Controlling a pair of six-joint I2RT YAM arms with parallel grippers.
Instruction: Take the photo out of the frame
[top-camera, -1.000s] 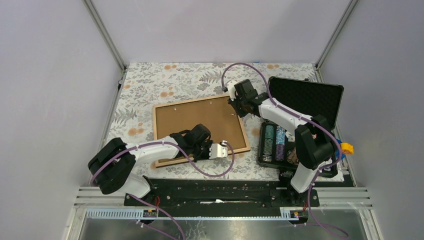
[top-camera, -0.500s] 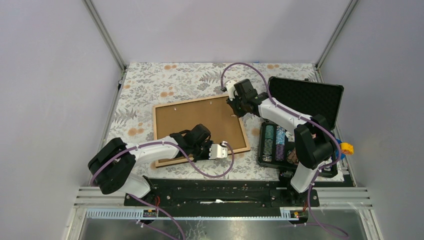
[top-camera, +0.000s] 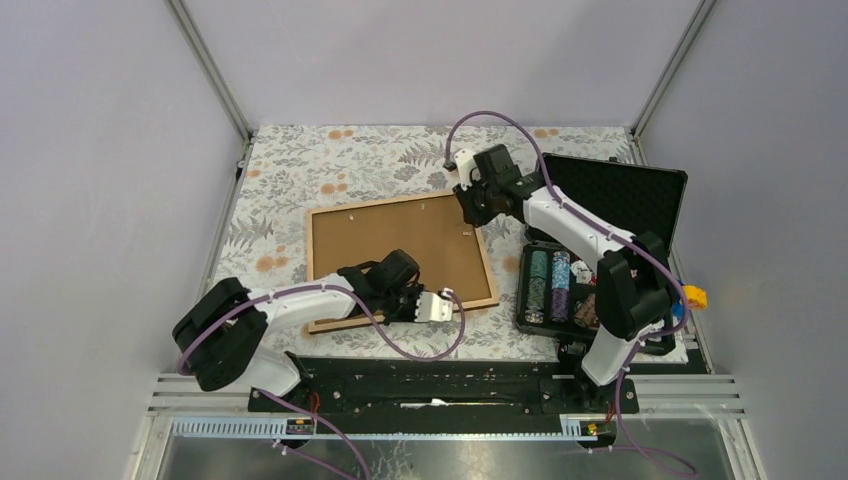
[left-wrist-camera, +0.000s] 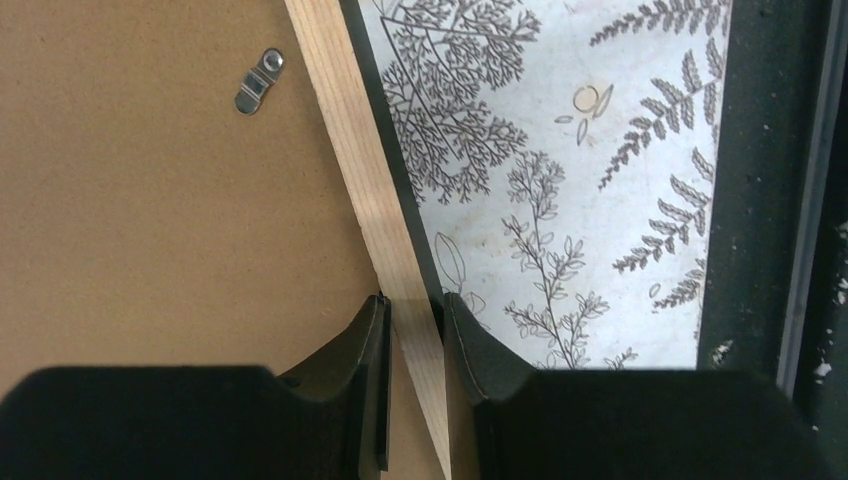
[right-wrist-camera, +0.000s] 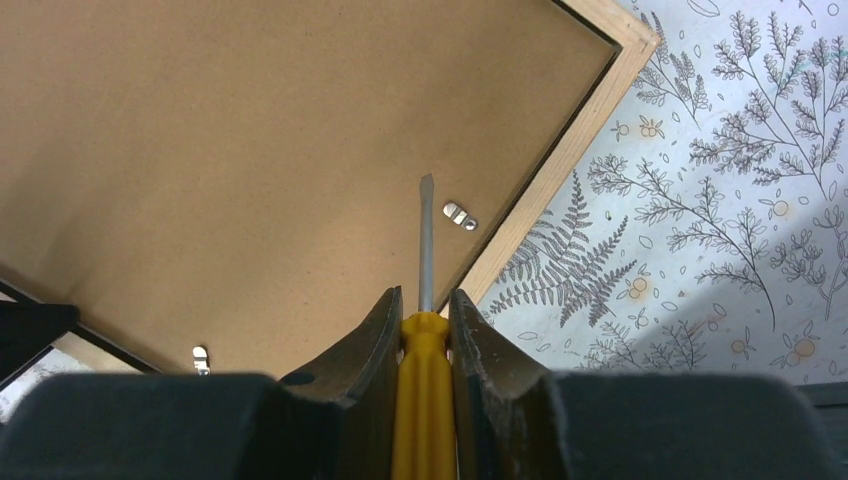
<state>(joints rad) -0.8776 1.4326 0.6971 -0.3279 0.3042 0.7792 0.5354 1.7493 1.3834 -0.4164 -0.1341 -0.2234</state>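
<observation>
We find the frame (top-camera: 400, 255) back-up at mid-table
From above, a poker-chip case (top-camera: 610, 195) sits by the right edge; at the left wrist, the left gripper (left-wrist-camera: 412, 305) pinches the frame's near wooden rim; at the right wrist, the right gripper (right-wrist-camera: 425, 300) clamps a yellow screwdriver (right-wrist-camera: 424, 390), blade over the frame's brown back.

We can read no text, label, brand, number or sign anywhere; the round striped poker chips (top-camera: 549, 282) at three o'clock are too small for us to tell.
</observation>
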